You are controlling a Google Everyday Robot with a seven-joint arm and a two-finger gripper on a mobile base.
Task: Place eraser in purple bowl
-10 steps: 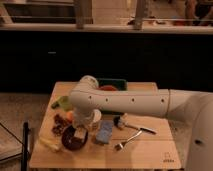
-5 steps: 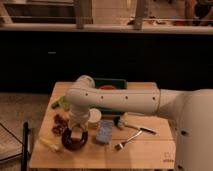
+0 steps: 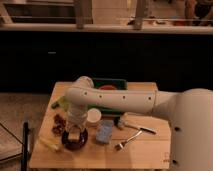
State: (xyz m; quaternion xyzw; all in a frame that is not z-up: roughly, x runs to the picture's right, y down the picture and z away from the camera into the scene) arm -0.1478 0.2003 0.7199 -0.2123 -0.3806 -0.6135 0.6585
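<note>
Wooden table (image 3: 150,150), dark room; end effector (image 3: 74,130) over purple bowl (image 3: 83,143), eraser (image 3: 72,135) at tip; grip unclear.

Pale tool (image 3: 74,130) over dark purple bowl (image 3: 84,141)

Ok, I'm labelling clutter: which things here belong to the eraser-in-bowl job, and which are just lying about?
Job:
purple bowl, front left of the table
eraser, at the bowl
claw, directly over the bowl

Lying about:
white cup
blue-grey pad
fork
green tray
</note>
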